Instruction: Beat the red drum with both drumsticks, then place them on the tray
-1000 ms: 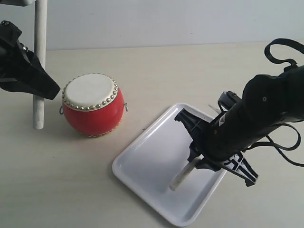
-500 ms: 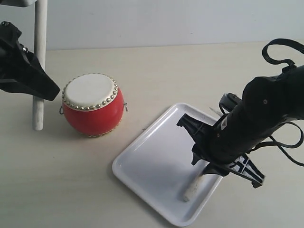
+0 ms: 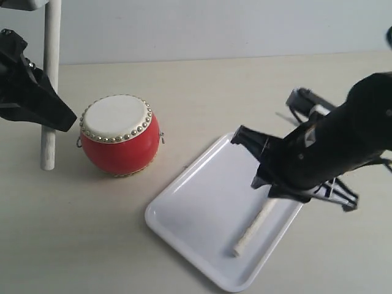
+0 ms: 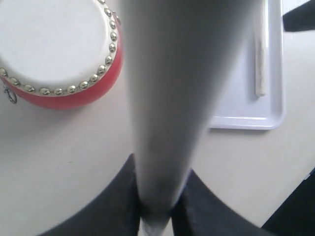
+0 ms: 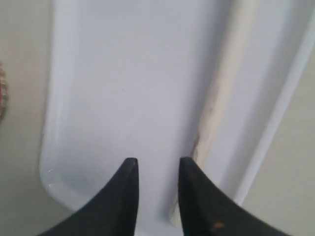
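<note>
The red drum (image 3: 119,136) with its cream, stud-ringed skin stands on the table left of the white tray (image 3: 196,205). My left gripper (image 3: 58,116) is shut on one pale drumstick (image 3: 50,73), held upright just left of the drum; close up the stick (image 4: 170,98) sits clamped in that gripper (image 4: 160,209), beside the drum (image 4: 54,49). The other drumstick (image 3: 252,226) lies flat in the tray along its right rim. My right gripper (image 3: 267,187) hovers over it, open and empty (image 5: 156,167), the stick (image 5: 221,98) beside one finger on the tray (image 5: 123,73).
A pale table carries everything, with a plain wall behind. The tray (image 4: 246,120) and the lying stick (image 4: 260,64) also show in the left wrist view. Black cables hang off the right arm (image 3: 349,135) at the right edge.
The right gripper let the drumstick go; it now lies flat in the tray. The right arm has lifted and drawn back to the right. The left arm has held still.
</note>
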`<action>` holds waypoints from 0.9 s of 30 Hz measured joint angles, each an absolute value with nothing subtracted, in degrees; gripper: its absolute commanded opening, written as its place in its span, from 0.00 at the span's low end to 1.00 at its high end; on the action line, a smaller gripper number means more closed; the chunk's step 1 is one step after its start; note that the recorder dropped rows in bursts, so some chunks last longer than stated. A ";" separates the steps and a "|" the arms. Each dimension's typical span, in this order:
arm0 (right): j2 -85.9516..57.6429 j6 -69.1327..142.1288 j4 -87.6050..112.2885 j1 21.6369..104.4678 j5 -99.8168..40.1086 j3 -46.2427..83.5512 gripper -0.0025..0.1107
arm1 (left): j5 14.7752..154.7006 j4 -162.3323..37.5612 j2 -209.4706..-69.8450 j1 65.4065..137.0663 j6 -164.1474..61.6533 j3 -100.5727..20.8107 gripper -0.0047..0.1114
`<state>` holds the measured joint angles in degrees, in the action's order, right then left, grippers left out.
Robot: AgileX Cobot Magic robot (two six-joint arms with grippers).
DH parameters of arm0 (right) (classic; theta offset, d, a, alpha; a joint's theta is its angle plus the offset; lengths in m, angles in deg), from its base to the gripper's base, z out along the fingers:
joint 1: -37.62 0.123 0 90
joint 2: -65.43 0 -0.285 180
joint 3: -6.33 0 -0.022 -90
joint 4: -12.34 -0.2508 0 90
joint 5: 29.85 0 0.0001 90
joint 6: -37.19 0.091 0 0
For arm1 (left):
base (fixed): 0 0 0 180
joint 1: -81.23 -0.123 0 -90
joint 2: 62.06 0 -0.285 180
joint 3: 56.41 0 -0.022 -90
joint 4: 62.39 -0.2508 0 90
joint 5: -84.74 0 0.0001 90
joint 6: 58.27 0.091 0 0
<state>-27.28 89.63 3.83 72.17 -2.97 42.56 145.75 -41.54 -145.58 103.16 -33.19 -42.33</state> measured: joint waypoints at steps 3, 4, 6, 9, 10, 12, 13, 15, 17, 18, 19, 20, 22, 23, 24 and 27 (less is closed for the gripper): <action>-19.12 95.55 18.75 71.91 -0.17 42.56 0.07 | 145.75 -41.45 -145.58 103.16 -33.19 -42.33 0.04; -17.15 97.73 24.08 71.39 1.25 42.56 0.02 | 145.75 -41.45 -145.58 103.16 -33.19 -42.33 0.04; -12.73 100.92 33.40 70.39 5.80 42.56 0.02 | 145.75 -41.45 -145.58 103.16 -33.19 -42.33 0.04; -7.61 101.42 41.91 69.91 12.95 42.56 0.02 | 145.75 -41.45 -146.95 104.10 -32.74 -42.33 0.04; -5.95 100.72 43.31 69.91 15.03 42.56 0.02 | 145.75 -41.45 -147.79 104.66 -32.28 -42.33 0.04; -2.82 98.89 45.15 69.81 17.69 42.56 0.02 | 145.65 -41.45 -150.69 106.75 -30.89 -42.33 0.04; -0.06 97.19 46.06 69.81 18.75 42.56 0.02 | 145.65 -41.45 -154.78 109.14 -29.71 -42.64 0.04; 2.82 93.30 45.74 69.81 19.00 42.56 0.02 | 146.31 -41.97 -162.30 111.91 -29.02 -44.85 0.04; 4.34 84.73 42.75 69.81 19.11 42.56 0.02 | 148.68 -43.74 -168.84 114.16 -28.87 -48.98 0.04; 4.45 82.40 41.63 69.81 19.11 42.56 0.02 | 149.42 -44.51 -170.45 114.76 -28.87 -50.45 0.04; 4.45 78.06 39.07 69.81 19.22 42.59 0.02 | 151.62 -46.36 -174.04 116.26 -28.87 -54.68 0.04; 4.45 76.86 38.06 69.81 19.22 42.59 0.02 | 152.62 -47.28 -175.72 116.87 -28.87 -56.97 0.04; 4.34 74.70 36.61 69.81 19.22 42.59 0.02 | 153.86 -49.99 -181.78 119.26 -29.87 -66.23 0.04; 4.26 74.15 36.35 69.81 19.22 42.59 0.02 | 153.86 -50.61 -183.62 119.55 -30.61 -68.99 0.04; 4.26 73.29 36.35 69.81 19.00 42.59 0.02 | 153.86 -51.28 -186.00 119.91 -31.46 -72.31 0.04; 4.26 72.10 36.35 69.81 18.65 42.59 0.02 | 153.86 -50.79 -189.25 119.90 -32.82 -75.59 0.04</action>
